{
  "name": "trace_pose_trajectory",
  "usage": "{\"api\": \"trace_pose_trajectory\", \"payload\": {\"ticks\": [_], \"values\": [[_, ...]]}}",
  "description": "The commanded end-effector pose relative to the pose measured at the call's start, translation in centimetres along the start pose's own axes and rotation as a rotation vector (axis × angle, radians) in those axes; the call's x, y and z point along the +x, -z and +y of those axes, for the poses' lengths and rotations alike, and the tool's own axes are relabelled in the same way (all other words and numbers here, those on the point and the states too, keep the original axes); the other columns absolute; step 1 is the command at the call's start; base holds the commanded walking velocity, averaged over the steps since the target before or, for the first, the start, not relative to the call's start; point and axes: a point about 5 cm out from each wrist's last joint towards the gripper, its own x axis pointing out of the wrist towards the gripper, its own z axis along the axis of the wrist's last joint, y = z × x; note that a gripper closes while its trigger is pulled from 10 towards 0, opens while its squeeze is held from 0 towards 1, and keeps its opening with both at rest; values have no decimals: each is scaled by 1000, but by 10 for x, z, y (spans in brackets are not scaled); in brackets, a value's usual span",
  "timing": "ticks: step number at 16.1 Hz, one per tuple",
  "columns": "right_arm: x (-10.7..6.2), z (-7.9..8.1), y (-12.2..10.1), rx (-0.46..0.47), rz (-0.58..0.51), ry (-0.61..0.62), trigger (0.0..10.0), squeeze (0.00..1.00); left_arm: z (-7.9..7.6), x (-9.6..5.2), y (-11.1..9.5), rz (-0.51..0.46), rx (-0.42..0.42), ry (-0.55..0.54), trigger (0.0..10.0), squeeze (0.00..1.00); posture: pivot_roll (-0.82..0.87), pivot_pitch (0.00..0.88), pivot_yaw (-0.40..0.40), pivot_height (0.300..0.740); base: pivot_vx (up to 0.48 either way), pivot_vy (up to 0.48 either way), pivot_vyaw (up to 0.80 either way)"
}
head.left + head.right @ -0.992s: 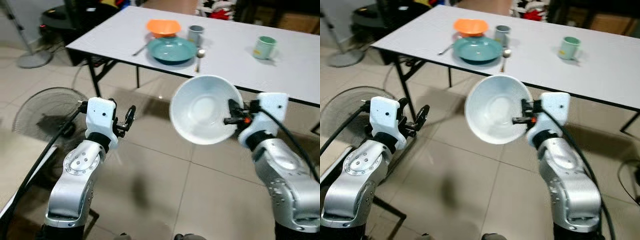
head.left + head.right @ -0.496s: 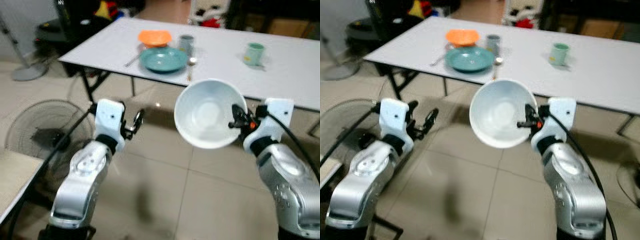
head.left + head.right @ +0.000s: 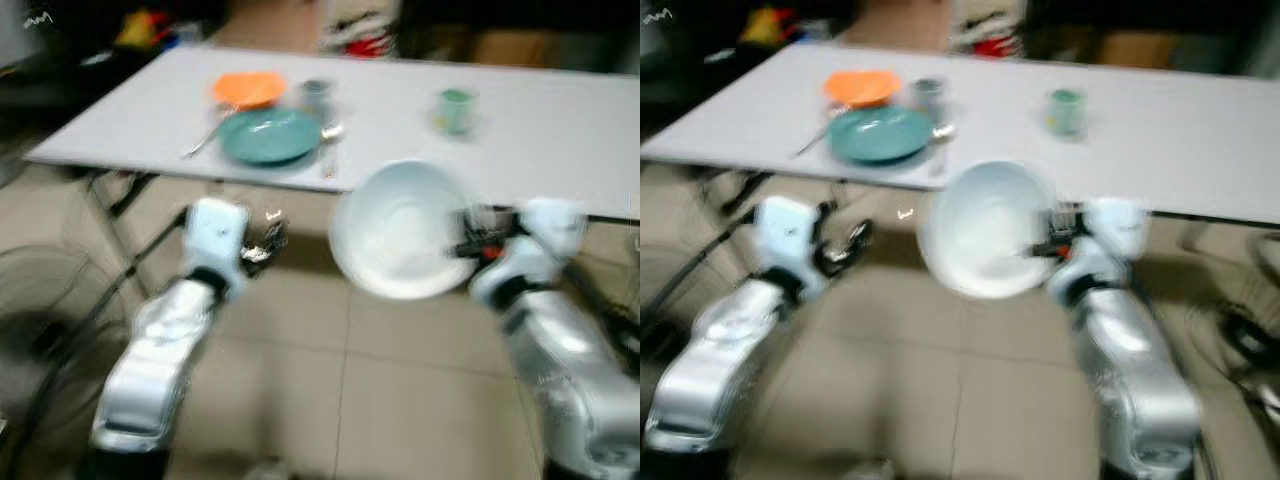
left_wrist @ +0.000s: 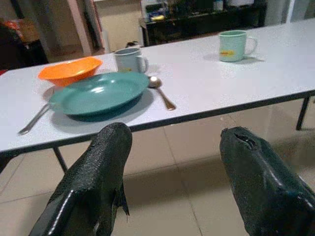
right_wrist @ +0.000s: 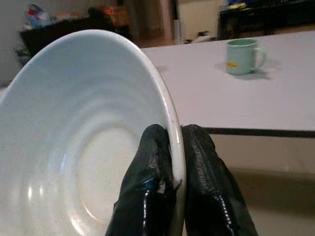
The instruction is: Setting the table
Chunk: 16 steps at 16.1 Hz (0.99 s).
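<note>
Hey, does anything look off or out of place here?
Nothing spilled or broken. The one oddity: the round white bowl is held tipped on its side, the right end effector pinching its rim, short of the white table. The left end effector is open.

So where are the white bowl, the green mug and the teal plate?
white bowl [image 5: 74,147], right wrist view, on its inner surface.
green mug [image 4: 234,45], left wrist view, on its side.
teal plate [image 4: 98,92], left wrist view, on its middle.

Both head views are motion-blurred, smearing the fork and spoon on the desk. The white bowl runs off the right wrist view's edge, hiding part of the desk behind it
</note>
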Motion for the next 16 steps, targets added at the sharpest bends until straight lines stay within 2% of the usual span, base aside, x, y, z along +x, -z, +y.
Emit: {"api": "trace_pose_trajectory", "payload": {"ticks": [1, 8, 16], "values": [[-4, -7, -8, -10, -33, 31, 10000, 0, -5, 1, -5, -23, -1, 24, 10000, 0, 32, 0, 38, 740, 266, 0, -800], [-4, -9, -9, -2, -36, 35, 10000, 0, -5, 3, -6, -31, -4, 25, 10000, 0, 22, 0, 42, 740, 264, 0, -763], [-1, -7, -4, -4, -1, 10, 10000, 0, -3, -2, -4, -24, -15, 5, 10000, 0, 37, 0, 25, 740, 265, 0, 0]]}}
